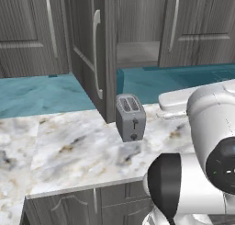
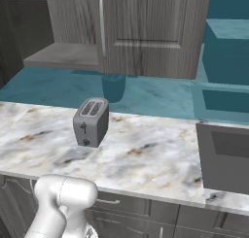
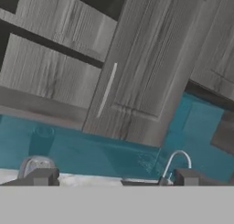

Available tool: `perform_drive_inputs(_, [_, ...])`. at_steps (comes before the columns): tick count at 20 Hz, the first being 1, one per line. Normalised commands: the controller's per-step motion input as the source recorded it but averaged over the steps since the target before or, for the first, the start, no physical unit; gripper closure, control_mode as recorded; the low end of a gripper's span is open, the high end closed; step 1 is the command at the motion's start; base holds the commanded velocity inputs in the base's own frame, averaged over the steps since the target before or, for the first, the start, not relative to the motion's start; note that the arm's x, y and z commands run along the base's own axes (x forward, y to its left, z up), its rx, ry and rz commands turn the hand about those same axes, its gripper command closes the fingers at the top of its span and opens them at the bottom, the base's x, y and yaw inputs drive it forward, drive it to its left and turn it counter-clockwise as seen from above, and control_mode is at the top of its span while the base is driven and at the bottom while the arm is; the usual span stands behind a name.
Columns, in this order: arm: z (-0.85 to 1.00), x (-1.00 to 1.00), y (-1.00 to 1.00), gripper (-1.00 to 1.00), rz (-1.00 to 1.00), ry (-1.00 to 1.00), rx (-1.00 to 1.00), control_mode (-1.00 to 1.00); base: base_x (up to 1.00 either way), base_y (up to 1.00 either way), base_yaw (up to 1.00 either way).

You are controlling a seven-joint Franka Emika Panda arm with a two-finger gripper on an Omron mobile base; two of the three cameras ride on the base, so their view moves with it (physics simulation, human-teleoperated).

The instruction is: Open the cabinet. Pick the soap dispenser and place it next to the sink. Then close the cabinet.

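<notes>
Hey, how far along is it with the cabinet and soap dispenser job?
Done: one cabinet door stands swung open, shelf exposed. In hand: nothing; the gripper is open and empty, facing the cabinet. Left: bringing the soap dispenser beside the sink, then closing the door.

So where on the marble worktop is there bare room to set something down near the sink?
Bare marble worktop runs between the grey two-slot toaster and the dark grey rectangular sink, and from the toaster to the front edge. Left of the toaster is bare too, bordered by the swung-open dark grey wood-grain cabinet door. Nowhere crowded.
</notes>
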Motion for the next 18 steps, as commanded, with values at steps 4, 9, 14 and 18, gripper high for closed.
perform_drive_inputs(4, [-0.23,0.83,-0.70,-1.00,0.22,0.07,0.08,-1.00,0.00,0.00,0.00])
perform_drive_inputs(9, [-0.18,0.88,-0.49,-1.00,0.30,0.14,0.13,-1.00,0.00,0.00,0.00])
perform_drive_inputs(14, [0.00,0.36,0.04,-1.00,0.51,0.21,0.27,-1.00,0.00,0.00,0.00])
perform_drive_inputs(18, [0.00,0.30,0.19,-1.00,0.48,0.33,0.31,-1.00,0.00,0.00,0.00])
